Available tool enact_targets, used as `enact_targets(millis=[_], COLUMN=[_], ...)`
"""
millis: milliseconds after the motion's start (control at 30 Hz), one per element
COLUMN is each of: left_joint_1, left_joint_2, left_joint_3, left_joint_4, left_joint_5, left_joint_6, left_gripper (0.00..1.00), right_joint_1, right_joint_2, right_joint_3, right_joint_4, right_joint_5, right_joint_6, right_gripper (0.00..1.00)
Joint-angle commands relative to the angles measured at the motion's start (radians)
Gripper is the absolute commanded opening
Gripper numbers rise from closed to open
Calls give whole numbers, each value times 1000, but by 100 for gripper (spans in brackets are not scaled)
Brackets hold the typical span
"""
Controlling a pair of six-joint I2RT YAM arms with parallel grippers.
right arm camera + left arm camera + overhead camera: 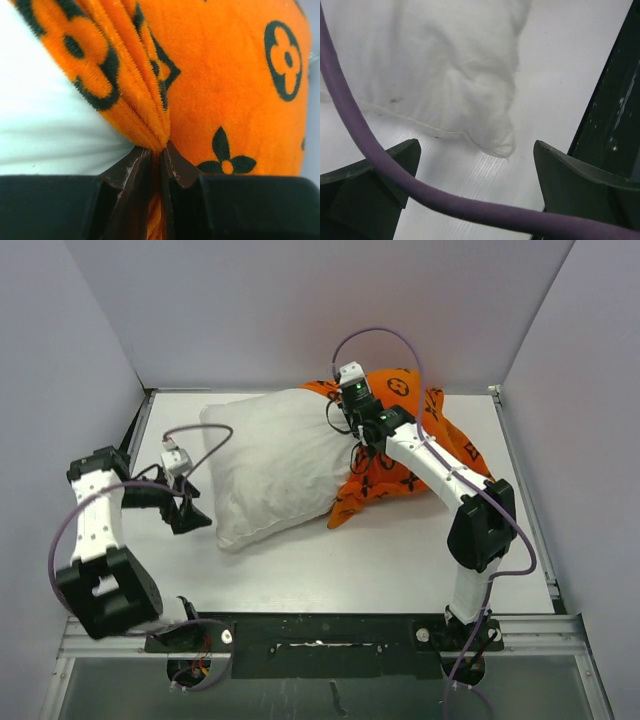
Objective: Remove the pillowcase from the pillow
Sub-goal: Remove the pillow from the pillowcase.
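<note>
Pillowcase (pixel 372 488), orange plush with black flower motifs, lies bunched at the far right of the bench (pixel 400 560) and covers only the right end of the pillow (pixel 270 465). Pillow is mostly bare, white, aslant across the bench centre, seamed edge showing. Right end effector (pixel 161 152) is pressed together on a gathered fold of the pillowcase, right beside the bare white pillow. Left end effector (pixel 476 147) is spread wide and holds nothing; it sits well above the bench just off the pillow's near-left corner, not touching it. Purple cable (pixel 365 135) loops across the left wrist view.
</note>
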Motion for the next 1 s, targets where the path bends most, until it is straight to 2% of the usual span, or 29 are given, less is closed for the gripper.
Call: enact_targets(millis=[0, 67, 133, 233, 467, 600, 633, 767, 800, 833, 867, 900, 933, 967], left_joint_1=[-77, -131, -145, -197, -503, -616, -633, -667, -676, -687, -696, -698, -698, -706], left_joint_2=[-357, -497, -519, -500, -584, -542, -506, -247, -164, -87, -31, -1, 0, -36], left_joint_3=[-215, -355, -399, -428, -760, -889, -921, -1018, -1010, -991, -967, -937, -897, -843], left_joint_4=[130, 304, 294, 374, 819, 1074, 1186, 1910, 2068, 2215, 2328, 2408, 2441, 2387], left_joint_5=[17, -46, -41, -55, -357, -502, -534, -653, -690, -733, -771, -772, -772, -789], left_joint_6=[375, 436, 600, 654, 705, 742, 749, 768, 761, 738, 711, 685, 640, 578], left_gripper=[98, 98, 98, 98, 98, 98, 98, 98, 85, 62, 20, 0, 0, 0], right_joint_1=[-89, -119, -133, -140, -173, -181, -180, -175, -173, -170, -169, -169, -168, -166], right_joint_2=[19, 20, 30, 49, 112, 138, 138, 122, 116, 107, 95, 82, 62, 34], right_joint_3=[-5, -12, -3, 11, 24, 35, 37, 17, 15, 11, 7, 4, -1, -4], right_joint_4=[-108, -107, -118, -128, -149, -157, -156, -115, -110, -98, -87, -76, -63, -43], right_joint_5=[-253, -294, -319, -337, -389, -416, -421, -467, -473, -477, -481, -491, -495, -492], right_joint_6=[206, 228, 236, 243, 250, 240, 236, 205, 195, 183, 170, 160, 147, 137], right_gripper=[1, 1, 1, 2, 4, 4, 5, 9, 10, 12, 13, 15, 17, 21])
